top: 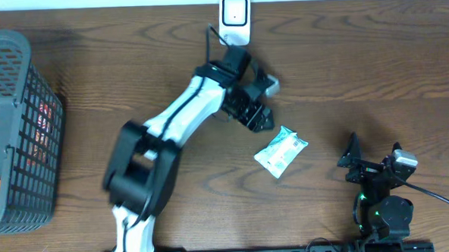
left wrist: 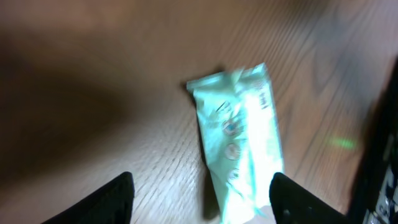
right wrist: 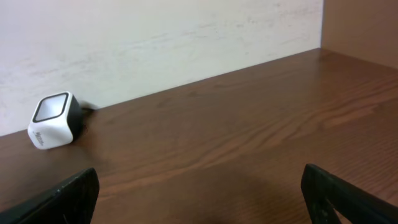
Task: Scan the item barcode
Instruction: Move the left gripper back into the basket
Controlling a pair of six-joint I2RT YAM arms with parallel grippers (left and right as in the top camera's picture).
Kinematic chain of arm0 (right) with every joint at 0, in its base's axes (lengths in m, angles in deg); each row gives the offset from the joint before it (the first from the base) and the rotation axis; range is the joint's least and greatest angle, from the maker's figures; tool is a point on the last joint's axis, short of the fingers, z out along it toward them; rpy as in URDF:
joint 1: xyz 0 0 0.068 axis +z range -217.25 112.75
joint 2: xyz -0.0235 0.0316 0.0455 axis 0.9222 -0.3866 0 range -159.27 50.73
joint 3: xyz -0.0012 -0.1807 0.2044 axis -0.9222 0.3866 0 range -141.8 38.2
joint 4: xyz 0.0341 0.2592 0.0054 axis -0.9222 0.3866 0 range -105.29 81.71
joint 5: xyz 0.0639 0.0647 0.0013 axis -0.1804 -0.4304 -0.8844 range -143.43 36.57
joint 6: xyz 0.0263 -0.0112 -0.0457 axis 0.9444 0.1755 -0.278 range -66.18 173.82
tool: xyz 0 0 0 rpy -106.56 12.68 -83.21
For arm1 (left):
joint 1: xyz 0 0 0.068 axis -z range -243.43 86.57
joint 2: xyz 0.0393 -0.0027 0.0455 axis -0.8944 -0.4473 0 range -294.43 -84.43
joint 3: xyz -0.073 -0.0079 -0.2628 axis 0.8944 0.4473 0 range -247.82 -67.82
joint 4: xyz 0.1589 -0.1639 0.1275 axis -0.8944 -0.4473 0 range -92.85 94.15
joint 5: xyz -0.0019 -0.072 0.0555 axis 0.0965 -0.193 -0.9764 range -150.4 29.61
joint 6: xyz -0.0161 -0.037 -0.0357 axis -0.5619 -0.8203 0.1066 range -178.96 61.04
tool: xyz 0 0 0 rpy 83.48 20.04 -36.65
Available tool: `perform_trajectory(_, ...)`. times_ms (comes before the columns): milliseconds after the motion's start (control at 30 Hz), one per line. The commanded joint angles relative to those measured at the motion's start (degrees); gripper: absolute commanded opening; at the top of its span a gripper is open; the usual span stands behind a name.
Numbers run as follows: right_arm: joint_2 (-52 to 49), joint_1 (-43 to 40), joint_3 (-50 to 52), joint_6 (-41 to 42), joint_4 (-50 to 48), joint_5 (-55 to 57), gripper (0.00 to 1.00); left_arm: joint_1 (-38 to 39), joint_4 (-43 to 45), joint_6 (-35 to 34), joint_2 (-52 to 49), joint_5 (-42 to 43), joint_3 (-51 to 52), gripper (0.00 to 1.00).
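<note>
Overhead: the left gripper (top: 259, 121) sits far of centre, just near the scanner (top: 235, 18), with its fingers parted and nothing between them. The packet (top: 281, 151) lies flat on the table (top: 358, 67), just to the right and near side of that gripper, close to it but apart. The packet's long axis runs diagonally from near-left to far-right. The right gripper (top: 374, 154) rests at the near right, well apart from the packet, with its jaws spread wide and empty. A basket (top: 12, 128) stands at the left edge. Left wrist: the two fingers (left wrist: 118, 199) stand wide apart low in the picture. The pale green packet (left wrist: 239, 143) lies on the wood beyond and between them. Its long axis points away from the camera and leans slightly, and its near end is close by the right-hand finger; whether they touch cannot be told. Right wrist: both fingers (right wrist: 62, 199) are spread fully, gripping nothing, over bare wood. The white scanner (right wrist: 53, 121) sits far left against the wall.
</note>
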State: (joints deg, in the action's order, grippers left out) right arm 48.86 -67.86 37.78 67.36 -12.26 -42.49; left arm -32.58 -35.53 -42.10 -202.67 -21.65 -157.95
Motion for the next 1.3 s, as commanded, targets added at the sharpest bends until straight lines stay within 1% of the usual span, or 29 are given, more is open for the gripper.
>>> perform_trajectory(0,0.0,0.3,0.1,-0.5,0.2,0.1,0.99,-0.3,0.0,-1.3,14.2,-11.2,-4.7,0.73)
perform_trajectory(67,0.0,0.3,0.1,-0.5,0.2,0.1,0.99,-0.7,0.0,-1.3,21.0,-19.8,-5.7,0.75)
perform_trajectory(167,0.0,0.3,0.1,-0.5,0.2,0.1,0.99,-3.0,1.5,-2.3,31.2,-37.2,-6.5,0.84)
perform_trajectory(233,0.0,0.3,0.1,-0.5,0.2,0.1,0.99,-6.8,3.7,-5.0,37.0,-48.1,-6.5,0.92)
perform_trajectory(300,0.0,0.3,0.1,-0.5,0.2,0.1,0.99,-13.0,4.9,-8.5,41.6,-53.6,-6.5,0.95)
perform_trajectory(333,0.0,0.3,0.1,-0.5,0.2,0.1,0.99,-17.2,5.0,-10.7,43.5,-53.8,-6.5,0.95)
perform_trajectory(433,0.0,0.3,0.1,-0.5,0.2,0.1,0.99,-31.5,3.0,-21.0,46.9,-53.8,-6.5,0.95)
perform_trajectory(500,0.0,0.3,0.1,-0.5,0.2,0.1,0.99,-42.1,0.5,-28.3,47.5,-53.4,-6.5,0.95)
perform_trajectory(567,0.0,0.3,0.1,-0.5,0.2,0.1,0.99,-51.6,-2.6,-33.5,46.9,-52.7,-6.4,0.95)
perform_trajectory(633,0.0,0.3,0.1,-0.5,0.2,0.1,0.99,-59.5,-6.2,-38.9,45.3,-52.7,-6.4,0.95)
perform_trajectory(733,0.0,0.3,0.1,-0.5,0.2,0.1,0.99,-67.6,-11.4,-46.7,41.9,-52.7,-6.1,0.95)
perform_trajectory(867,0.0,0.3,0.1,-0.5,0.2,0.1,0.99,-74.0,-15.1,-52.6,36.9,-52.7,-4.4,0.95)
perform_trajectory(1000,0.0,0.3,0.1,-0.5,0.2,0.1,0.99,-77.9,-18.0,-52.8,31.1,-52.8,-3.8,0.95)
perform_trajectory(1200,0.0,0.3,0.1,-0.5,0.2,0.1,0.99,-81.1,-21.4,-52.7,23.6,-53.4,-3.7,0.95)
perform_trajectory(1267,0.0,0.3,0.1,-0.5,0.2,0.1,0.99,-81.7,-21.6,-52.3,21.7,-54.0,-3.7,1.00)
